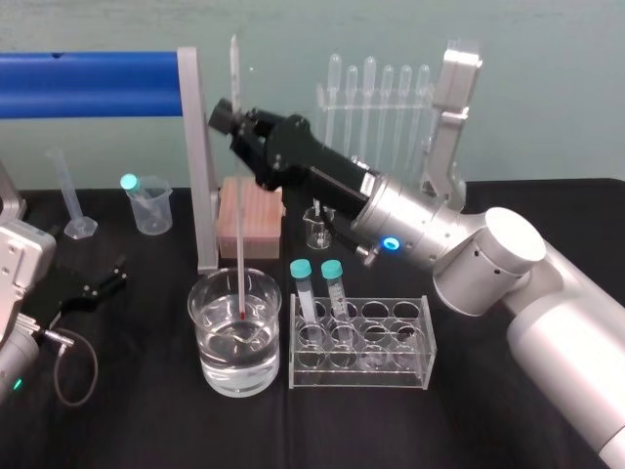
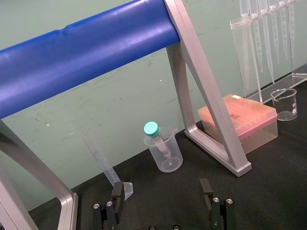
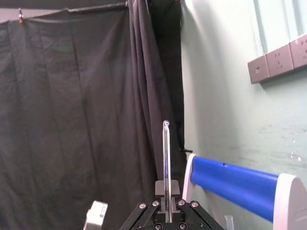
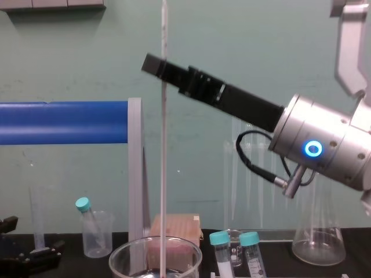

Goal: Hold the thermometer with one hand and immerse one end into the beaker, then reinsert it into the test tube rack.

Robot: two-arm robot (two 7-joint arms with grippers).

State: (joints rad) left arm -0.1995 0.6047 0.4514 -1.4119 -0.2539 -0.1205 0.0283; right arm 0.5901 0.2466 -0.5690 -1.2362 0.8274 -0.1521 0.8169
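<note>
Head view gives you the beaker (image 1: 209, 363) at front centre of the black table (image 1: 146, 425), w/ water in it. Your right gripper (image 1: 227, 115) hangs high above the beaker and a bit behind it, fingers clamped on the thermometer (image 1: 238, 234) near its upper part. The thermometer stands upright, its red-tipped lower end inside the beaker and, as far as you can tell, above the water line.

Chest view agrees: the thermometer (image 4: 163, 174) runs straight down from the right gripper (image 4: 155, 63) into the beaker's (image 4: 122, 255) mouth, w/ the top end poking up past the fingers. Right wrist view shows the thermometer (image 3: 166, 158) pinched btwn the finger pads, centred.

The test tube rack (image 1: 391, 376) sits just right of the beaker. Two teal-capped tubes (image 1: 305, 288) stand in the rack end nearest the beaker. A pink box (image 1: 252, 210) is just behind the beaker. A small plastic cup (image 1: 149, 210) holding a capped tube sits farther back, left of the beaker.

Your left gripper (image 1: 103, 281) rests low, left of the beaker and well apart from it. Left wrist view shows its fingers (image 2: 118, 195) spread wide.
</note>
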